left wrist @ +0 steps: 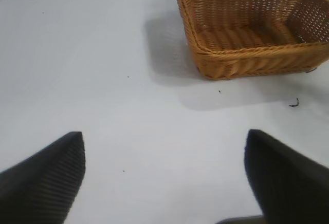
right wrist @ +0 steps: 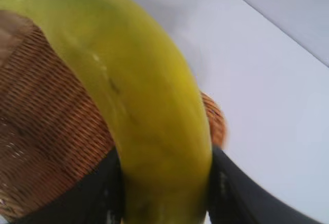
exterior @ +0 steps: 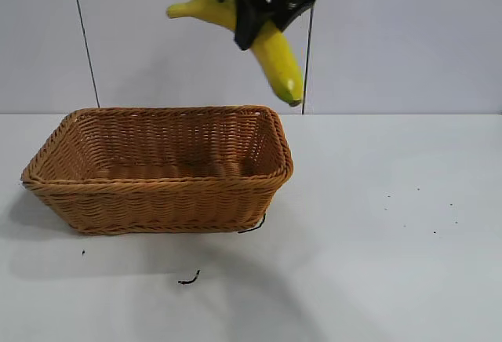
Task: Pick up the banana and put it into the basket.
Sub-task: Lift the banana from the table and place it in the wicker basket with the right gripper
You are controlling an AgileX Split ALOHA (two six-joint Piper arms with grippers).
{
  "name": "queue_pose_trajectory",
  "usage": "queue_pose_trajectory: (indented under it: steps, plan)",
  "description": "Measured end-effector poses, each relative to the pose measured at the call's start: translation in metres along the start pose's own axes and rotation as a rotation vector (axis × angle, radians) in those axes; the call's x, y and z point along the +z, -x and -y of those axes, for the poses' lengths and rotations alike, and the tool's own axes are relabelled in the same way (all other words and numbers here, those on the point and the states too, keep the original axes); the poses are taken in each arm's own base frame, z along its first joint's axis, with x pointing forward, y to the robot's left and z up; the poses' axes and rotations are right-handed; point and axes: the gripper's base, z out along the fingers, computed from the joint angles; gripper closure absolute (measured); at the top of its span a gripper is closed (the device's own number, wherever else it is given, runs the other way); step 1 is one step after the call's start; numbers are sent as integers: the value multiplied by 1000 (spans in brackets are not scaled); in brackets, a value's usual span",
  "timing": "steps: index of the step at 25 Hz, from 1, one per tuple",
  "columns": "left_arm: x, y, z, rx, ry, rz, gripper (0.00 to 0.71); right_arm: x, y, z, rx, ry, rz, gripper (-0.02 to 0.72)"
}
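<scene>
Count on inspection: one banana (exterior: 276, 53). One basket (exterior: 161, 168). Two grippers: the right gripper (exterior: 263, 9) and the left gripper (left wrist: 164, 175). One table (exterior: 392, 263). Two thin vertical cords against the back wall, one at left (exterior: 85, 36) and one at right (exterior: 308, 60). One small dark scrap (exterior: 188, 279) on the table before the basket.

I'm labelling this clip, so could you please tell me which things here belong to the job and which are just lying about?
Part of the job:
- banana, held in the air by the right gripper
- basket, nothing in it

Just lying about:
- small dark scrap on the table
- left gripper, open and idle over the table
</scene>
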Motion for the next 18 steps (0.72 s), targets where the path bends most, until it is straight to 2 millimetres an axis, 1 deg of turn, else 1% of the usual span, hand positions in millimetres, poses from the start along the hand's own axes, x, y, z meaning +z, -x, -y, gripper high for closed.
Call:
queue_pose_trajectory:
  steps: [4,6,11,15,18]
  plan:
    - [0,0,0,0,0,0,75,27,1,-24,-39,26,-6,410]
    - [0,0,0,0,0,0,75,39,0,-28,-47,29,1,410]
    - [0,0,0,0,0,0,75,60,1,-36,-74,30,40,410]
    - [0,0,0,0,0,0,75,71,-2,-42,-111,37,28,410]
    - [0,0,0,0,0,0,75,79,-5,-42,-117,38,14,410]
